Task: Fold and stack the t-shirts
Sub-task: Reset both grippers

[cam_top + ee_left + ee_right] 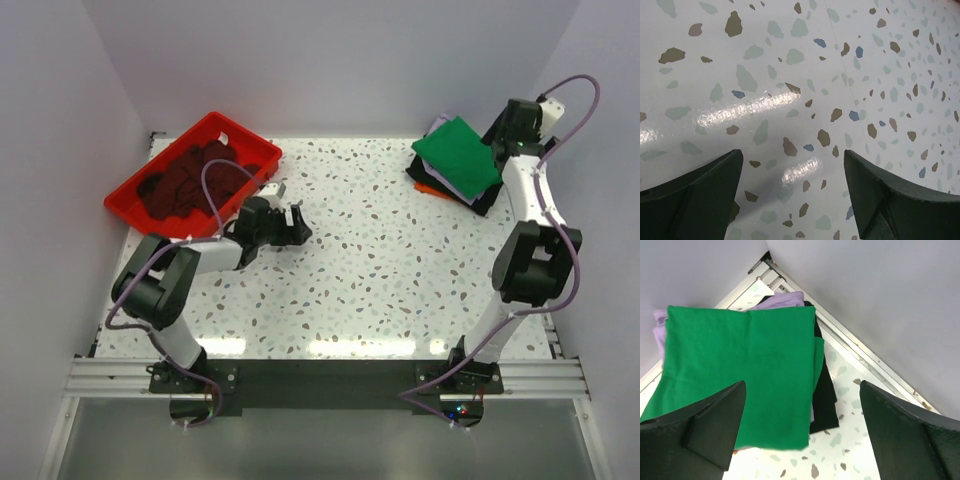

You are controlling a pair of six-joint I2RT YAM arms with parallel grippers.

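Note:
A folded bright green t-shirt (458, 154) lies on top of a stack at the back right, over lavender (474, 190), black (487, 200) and orange (430, 187) shirts. In the right wrist view the green shirt (740, 375) covers the lavender (782, 301) and black (824, 400) ones. My right gripper (802, 405) is open and empty, high above the stack's edge; in the top view it (500, 135) sits beside the stack. A dark maroon t-shirt (190, 180) lies crumpled in the red tray (255, 145). My left gripper (296, 222) is open and empty over bare table (792, 160).
The red tray sits at the back left corner. White walls close in the back and both sides. A metal rail (865, 357) runs along the table's edge near the stack. The speckled tabletop (390, 260) spreads between the arms.

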